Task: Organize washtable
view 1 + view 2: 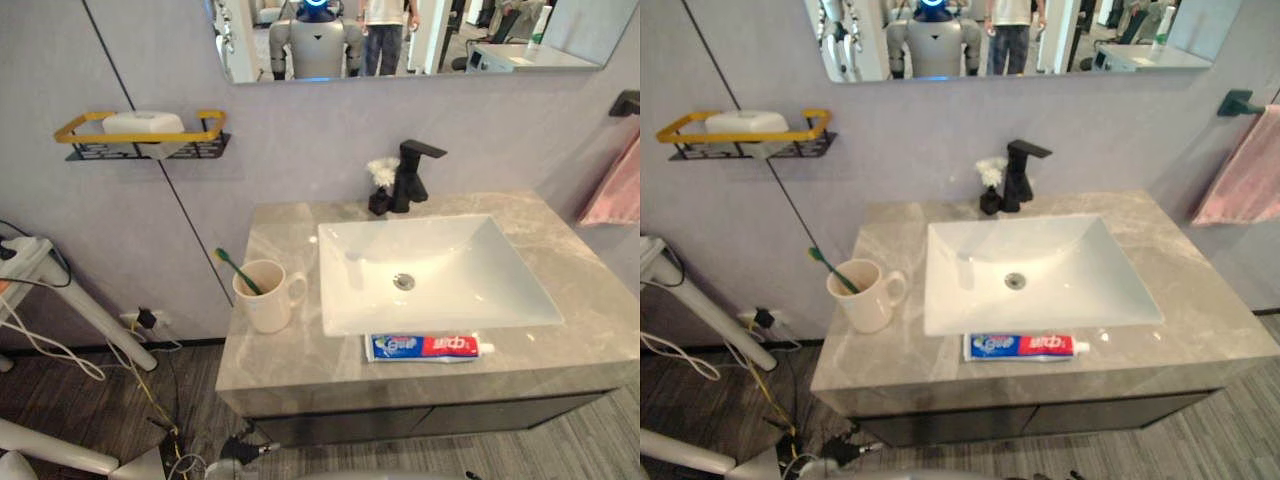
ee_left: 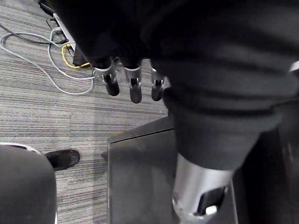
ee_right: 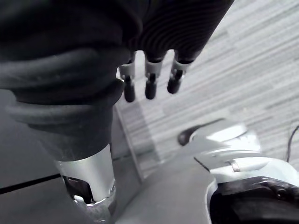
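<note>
Marble counter [image 1: 565, 240]: white sink [image 1: 470, 265], mug [image 1: 268, 302] w/ toothbrush [image 1: 234, 266] on its left, toothpaste [image 1: 425, 347] in front. Left hand [image 2: 134, 85] & right hand [image 3: 150, 82] slack, empty.

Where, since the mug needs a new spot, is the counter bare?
Widest bare counter lies right of the sink, toward the towel. A smaller patch sits at the back left, behind the mug and left of the faucet. Crowded: the front strip holds the toothpaste, the left strip the mug with its toothbrush.
</note>
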Robot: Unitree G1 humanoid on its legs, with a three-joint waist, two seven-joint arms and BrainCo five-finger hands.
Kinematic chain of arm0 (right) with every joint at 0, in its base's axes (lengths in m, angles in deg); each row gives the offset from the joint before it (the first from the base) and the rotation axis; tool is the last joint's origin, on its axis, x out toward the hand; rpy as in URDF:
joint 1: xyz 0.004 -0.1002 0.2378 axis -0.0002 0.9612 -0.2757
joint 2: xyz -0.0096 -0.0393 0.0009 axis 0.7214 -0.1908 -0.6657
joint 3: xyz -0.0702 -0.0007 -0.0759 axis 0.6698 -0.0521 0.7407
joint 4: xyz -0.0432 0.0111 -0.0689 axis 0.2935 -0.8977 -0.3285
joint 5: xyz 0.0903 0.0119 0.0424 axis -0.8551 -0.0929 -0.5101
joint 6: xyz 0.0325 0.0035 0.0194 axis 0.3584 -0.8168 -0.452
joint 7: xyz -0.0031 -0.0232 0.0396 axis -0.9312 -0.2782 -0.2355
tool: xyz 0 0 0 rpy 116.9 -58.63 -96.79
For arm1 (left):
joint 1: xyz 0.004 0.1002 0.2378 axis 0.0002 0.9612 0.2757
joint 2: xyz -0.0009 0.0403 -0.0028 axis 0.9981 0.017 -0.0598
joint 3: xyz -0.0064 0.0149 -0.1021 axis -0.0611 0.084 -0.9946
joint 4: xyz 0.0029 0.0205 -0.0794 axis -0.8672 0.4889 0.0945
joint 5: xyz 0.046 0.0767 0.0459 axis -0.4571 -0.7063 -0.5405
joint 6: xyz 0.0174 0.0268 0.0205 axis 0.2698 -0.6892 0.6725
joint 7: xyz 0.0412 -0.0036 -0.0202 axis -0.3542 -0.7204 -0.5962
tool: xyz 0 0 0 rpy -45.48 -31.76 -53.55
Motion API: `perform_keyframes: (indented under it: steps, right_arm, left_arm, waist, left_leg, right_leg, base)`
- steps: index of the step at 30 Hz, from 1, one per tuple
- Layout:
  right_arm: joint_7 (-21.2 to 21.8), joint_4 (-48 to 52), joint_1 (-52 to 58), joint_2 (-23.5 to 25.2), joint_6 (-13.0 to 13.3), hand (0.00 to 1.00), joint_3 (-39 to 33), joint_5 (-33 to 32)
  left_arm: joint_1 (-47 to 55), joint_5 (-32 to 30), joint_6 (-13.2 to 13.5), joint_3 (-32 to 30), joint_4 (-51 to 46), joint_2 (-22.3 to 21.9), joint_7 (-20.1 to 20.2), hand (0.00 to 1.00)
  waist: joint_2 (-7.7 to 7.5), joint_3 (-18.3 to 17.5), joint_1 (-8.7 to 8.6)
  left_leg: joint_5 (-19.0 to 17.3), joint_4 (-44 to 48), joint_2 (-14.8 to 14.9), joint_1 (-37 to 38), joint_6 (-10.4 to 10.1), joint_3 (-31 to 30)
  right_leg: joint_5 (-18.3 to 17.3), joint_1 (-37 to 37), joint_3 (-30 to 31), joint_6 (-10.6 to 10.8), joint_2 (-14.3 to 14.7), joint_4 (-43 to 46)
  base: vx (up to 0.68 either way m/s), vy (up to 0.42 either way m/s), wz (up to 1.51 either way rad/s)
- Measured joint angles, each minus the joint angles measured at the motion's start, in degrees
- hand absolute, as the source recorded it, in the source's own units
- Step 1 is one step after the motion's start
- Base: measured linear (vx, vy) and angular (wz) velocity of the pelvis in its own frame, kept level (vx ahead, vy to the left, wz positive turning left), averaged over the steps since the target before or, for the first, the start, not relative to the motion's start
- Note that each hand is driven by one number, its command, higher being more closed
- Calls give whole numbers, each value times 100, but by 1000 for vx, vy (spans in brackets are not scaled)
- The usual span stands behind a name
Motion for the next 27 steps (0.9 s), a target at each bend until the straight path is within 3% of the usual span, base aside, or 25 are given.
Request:
perform_keyframes:
  steps: [15, 27]
  right_arm:
    - [7, -58, -126, 11, 7, 0, 13, 9]
    - [-2, 8, -297, 80, -21, 0, 135, 105]
  left_arm:
    - [191, -52, -39, 160, 70, 279, 2, 0]
    - [202, -61, -40, -29, 31, 299, -1, 0]
  waist:
    - [-80, 59, 16]
    - [-143, 239, 66]
  left_leg:
    - [-146, 39, -6, 174, -26, 200]
    - [-476, 320, 26, -80, -17, 724]
  right_leg:
    - [131, 183, 197, 31, 16, -251]
    - [135, -425, 519, 33, 45, 171]
  base:
    - [45, -17, -8]
    - [-19, -19, -23]
